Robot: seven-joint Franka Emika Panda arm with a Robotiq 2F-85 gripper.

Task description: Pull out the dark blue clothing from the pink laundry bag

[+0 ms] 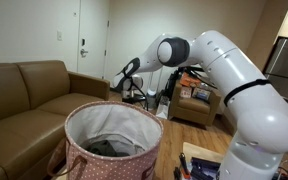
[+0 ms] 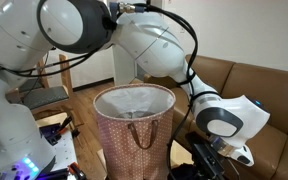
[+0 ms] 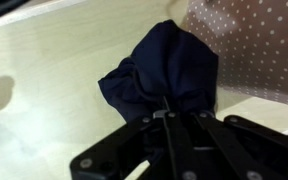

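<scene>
Holding the dark blue clothing (image 3: 169, 65) as a bunched-up wad right now, with the fingers (image 3: 167, 118) pinched shut on a fold at its near edge. In the wrist view it's outside the pink laundry bag (image 3: 254, 45), over the pale surface (image 3: 44, 60), and the bag's dotted wall sits just beside it. I can't tell if the wad is resting on the surface or hanging just above it. The exterior views don't help, since they show only part of the garment.

So my guess is the pull-out is basically done and what's left is putting it down cleanly. I'd keep the pinch firm because it's only got a small fold, and limp fabric slides out easily. I'd drift away from the bag wall first so no trailing bit snags it. Then I'd lower slowly and only open once the surface takes the weight. A greyish cloth (image 1: 109, 148) sits inside the bag, and I'd leave that alone.
</scene>
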